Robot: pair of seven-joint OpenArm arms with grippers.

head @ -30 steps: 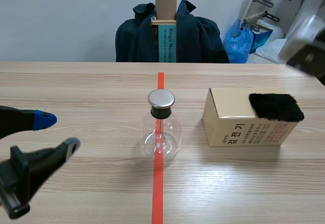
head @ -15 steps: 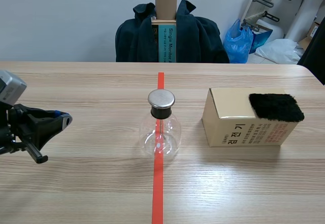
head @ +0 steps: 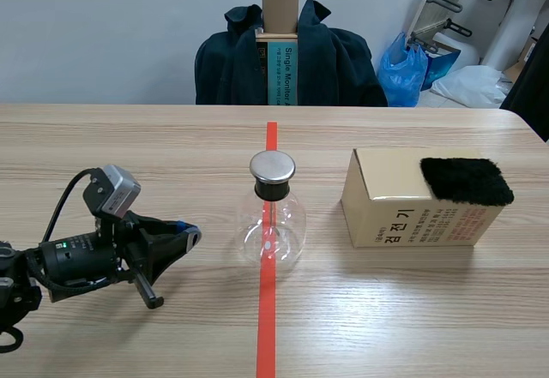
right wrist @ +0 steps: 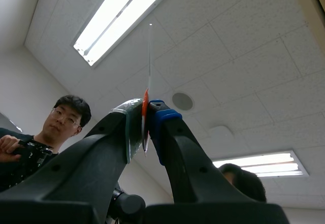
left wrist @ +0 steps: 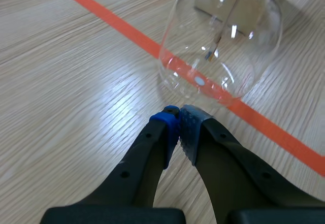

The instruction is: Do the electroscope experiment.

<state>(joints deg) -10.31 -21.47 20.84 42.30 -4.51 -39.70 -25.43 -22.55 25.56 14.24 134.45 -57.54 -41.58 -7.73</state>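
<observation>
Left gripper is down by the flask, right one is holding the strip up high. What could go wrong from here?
1. The left gripper, shut, lies low just short of the round glass flask; a push forward could shove or tip it.
2. The right gripper pinches the thin strip at one end only, outside the scene view; it may slip or bend coming down.
</observation>
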